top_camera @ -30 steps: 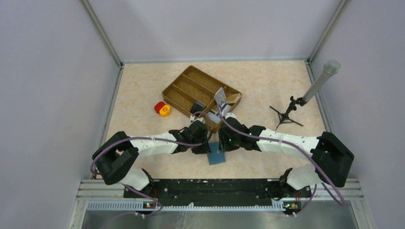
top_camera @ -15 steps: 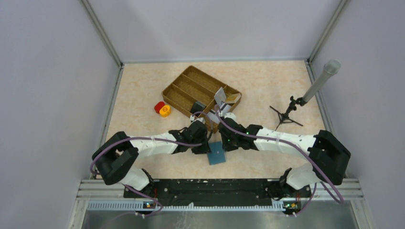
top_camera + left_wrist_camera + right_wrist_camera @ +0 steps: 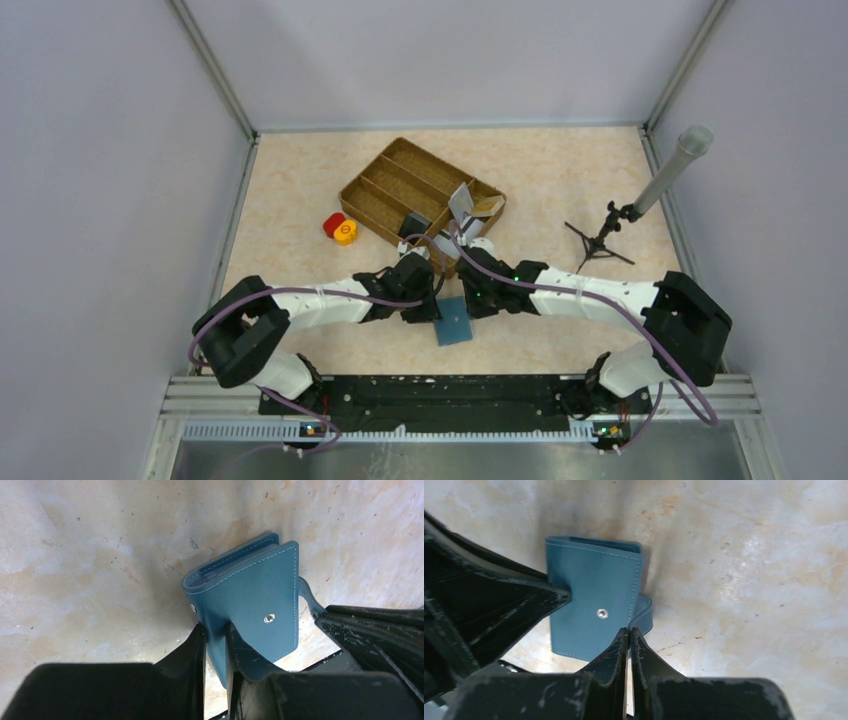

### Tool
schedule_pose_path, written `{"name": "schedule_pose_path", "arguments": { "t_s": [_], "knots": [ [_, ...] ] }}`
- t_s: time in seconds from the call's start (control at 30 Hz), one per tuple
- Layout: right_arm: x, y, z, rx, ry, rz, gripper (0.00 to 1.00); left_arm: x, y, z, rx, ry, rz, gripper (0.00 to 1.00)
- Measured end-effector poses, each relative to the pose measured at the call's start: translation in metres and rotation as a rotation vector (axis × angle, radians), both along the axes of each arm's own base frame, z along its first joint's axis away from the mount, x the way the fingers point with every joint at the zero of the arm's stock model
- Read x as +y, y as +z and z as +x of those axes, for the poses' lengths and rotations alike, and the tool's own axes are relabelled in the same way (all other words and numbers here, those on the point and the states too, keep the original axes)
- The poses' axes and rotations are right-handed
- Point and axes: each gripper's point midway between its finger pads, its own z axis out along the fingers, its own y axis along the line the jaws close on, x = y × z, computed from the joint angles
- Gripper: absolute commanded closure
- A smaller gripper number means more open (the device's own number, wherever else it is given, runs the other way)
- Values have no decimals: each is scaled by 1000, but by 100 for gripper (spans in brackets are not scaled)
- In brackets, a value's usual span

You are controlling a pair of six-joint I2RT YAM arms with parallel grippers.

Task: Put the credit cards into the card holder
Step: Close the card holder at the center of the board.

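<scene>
While folded, card holder (image 3: 250, 605) slots unseen

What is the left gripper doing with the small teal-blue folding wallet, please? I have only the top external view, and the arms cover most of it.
Observer: In the left wrist view, the left gripper pinches one edge of the teal-blue folding wallet between its fingers.
Operator: Thank you. Is the wallet fastened?
Observer: No. Its closing tab sticks out loose at the side, and the metal snap stud lies bare.
Operator: And the right gripper?
Observer: The right gripper is shut at the wallet's right edge. I cannot tell whether it nips the flap.
</scene>
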Motion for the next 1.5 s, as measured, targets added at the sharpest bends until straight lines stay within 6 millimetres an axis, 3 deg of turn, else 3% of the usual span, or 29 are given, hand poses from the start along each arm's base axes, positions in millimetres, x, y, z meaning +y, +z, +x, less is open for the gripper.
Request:
{"name": "schedule_pose_path", "arguments": {
  "t_s": [0.17, 0.37, 0.87, 1.5],
  "knots": [
    [19, 7, -2, 12, 36, 89, 100, 0, 0, 0, -1, 0, -1, 80],
    [27, 6, -5, 25, 65, 118, 100, 0, 0, 0, 0, 0, -2, 81],
    [33, -10, -7, 44, 95, 95, 100, 0, 0, 0, 0, -1, -2, 82],
    [41, -10, -4, 28, 104, 119, 100, -1, 0, 0, 0, -3, -3, 83]
  ]
}}
